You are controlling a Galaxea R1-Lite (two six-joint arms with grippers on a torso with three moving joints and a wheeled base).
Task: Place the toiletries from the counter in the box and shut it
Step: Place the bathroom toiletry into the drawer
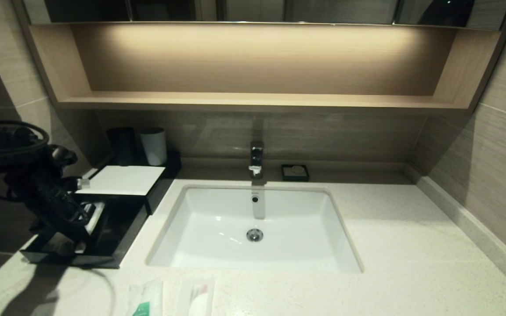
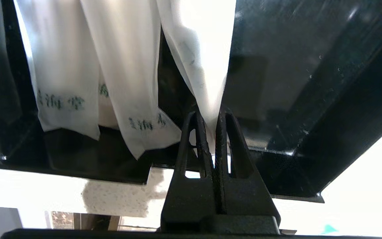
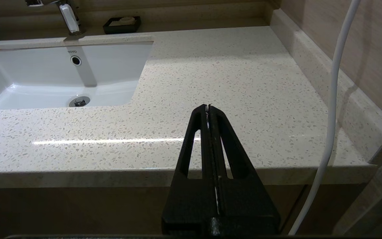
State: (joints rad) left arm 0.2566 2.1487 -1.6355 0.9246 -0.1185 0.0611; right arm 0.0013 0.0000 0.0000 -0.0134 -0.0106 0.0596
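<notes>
The black box with its white top panel (image 1: 121,180) stands at the left of the counter (image 1: 411,228), its drawer (image 1: 119,230) pulled out. My left gripper (image 1: 81,217) is over the drawer. In the left wrist view it (image 2: 210,114) is shut on the end of a white packet (image 2: 197,59) that lies along the drawer floor (image 2: 293,83). Two more white packets with green print (image 2: 65,66) (image 2: 128,73) lie in the drawer beside it. A green-marked sachet (image 1: 147,300) and a packet with a red and white piece (image 1: 200,298) lie on the counter's front edge.
The white sink (image 1: 253,228) with its faucet (image 1: 256,159) fills the middle. A black cup (image 1: 122,145) and a white cup (image 1: 153,145) stand behind the box. A black soap dish (image 1: 295,172) sits by the wall. My right gripper (image 3: 208,106) is parked shut at the counter's front right edge, beside a white cable (image 3: 333,99).
</notes>
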